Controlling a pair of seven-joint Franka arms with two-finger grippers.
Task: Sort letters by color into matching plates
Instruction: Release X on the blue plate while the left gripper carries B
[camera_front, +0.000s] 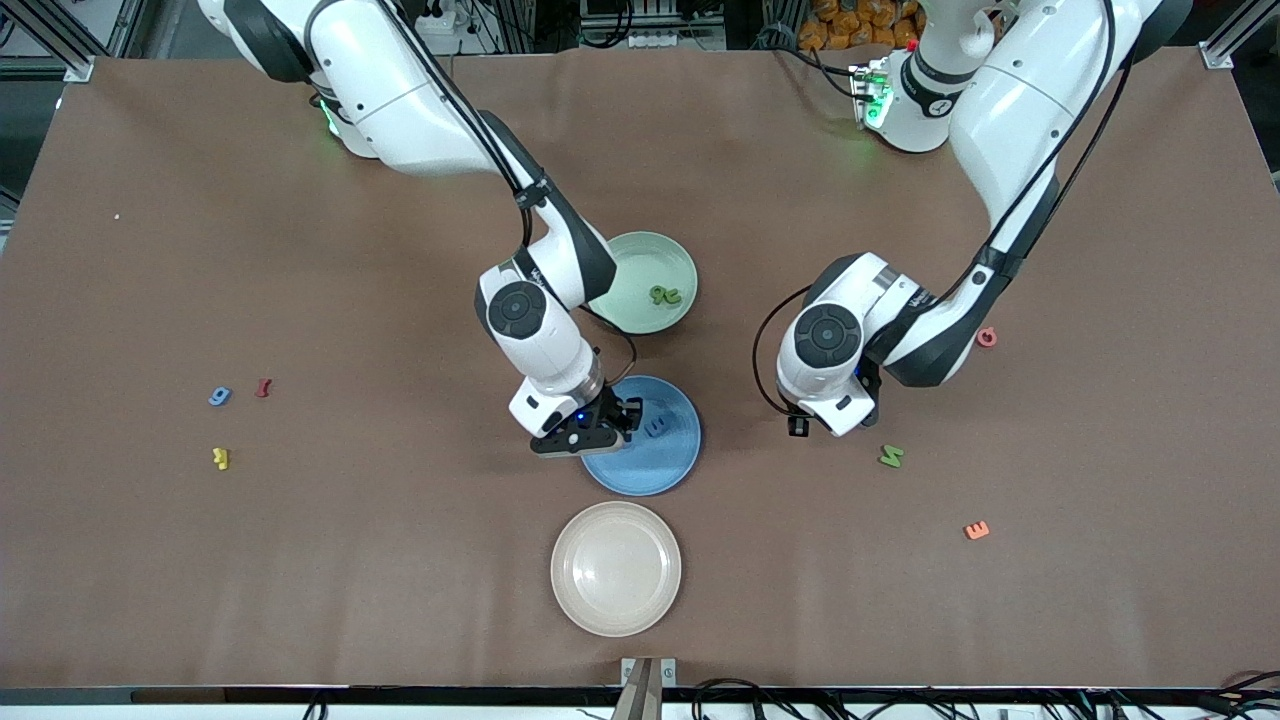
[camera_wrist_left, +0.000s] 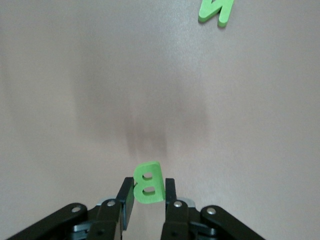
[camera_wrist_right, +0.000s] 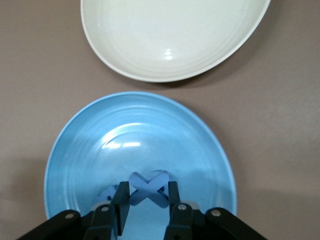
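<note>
My right gripper (camera_front: 622, 418) (camera_wrist_right: 146, 194) hangs low over the blue plate (camera_front: 650, 468) (camera_wrist_right: 100, 145), opening to let go of a blue X letter (camera_wrist_right: 150, 187). A second blue letter (camera_front: 657, 427) (camera_wrist_right: 104, 195) lies in that plate beside the fingers. Over bare table, between the blue plate and a green N (camera_front: 890, 456) (camera_wrist_left: 216, 10), my left gripper (camera_front: 800, 425) (camera_wrist_left: 148, 189) is shut on a green B (camera_wrist_left: 148, 182). The mint green plate (camera_front: 640, 262) holds two green letters (camera_front: 663, 295). A blue 9 (camera_front: 219, 396) lies toward the right arm's end.
A cream plate (camera_front: 615, 568) (camera_wrist_right: 170, 35) sits nearer the front camera than the blue plate. A red letter (camera_front: 263, 387) and a yellow one (camera_front: 220, 458) lie by the blue 9. A pink letter (camera_front: 987, 337) and an orange E (camera_front: 976, 530) lie toward the left arm's end.
</note>
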